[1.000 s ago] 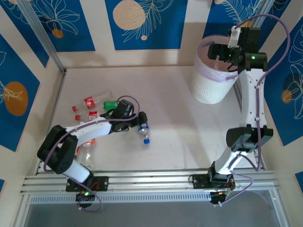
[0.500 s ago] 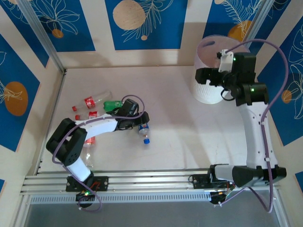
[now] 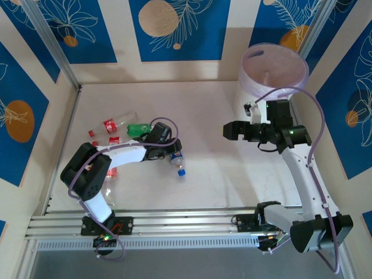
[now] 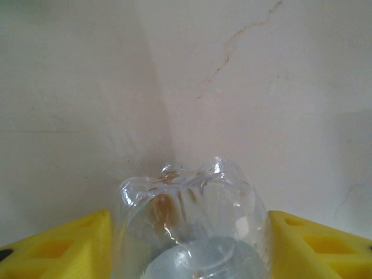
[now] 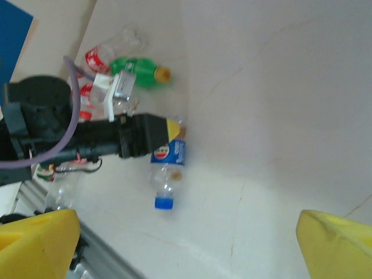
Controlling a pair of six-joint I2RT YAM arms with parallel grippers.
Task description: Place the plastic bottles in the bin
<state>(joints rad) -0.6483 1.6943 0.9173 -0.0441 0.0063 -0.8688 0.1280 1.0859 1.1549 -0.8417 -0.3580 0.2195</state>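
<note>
The white round plastic bin (image 3: 249,107), lined with a pale lilac bag, stands far right on the white table (image 3: 215,180). Well apart from it lies the clear blue-capped plastic bottle (image 3: 177,160). The yellow fingers (image 4: 70,247) of the left gripper (image 4: 189,235) are closing around the bottle's base. The right gripper (image 3: 226,131) hangs wide open and empty, near the bin.

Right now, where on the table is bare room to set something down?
Bare: the far strip of table between back wall and bottles, and the near middle between the blue-capped bottle and right arm. Crowded: the left side, bottles clustered by the left gripper.
</note>
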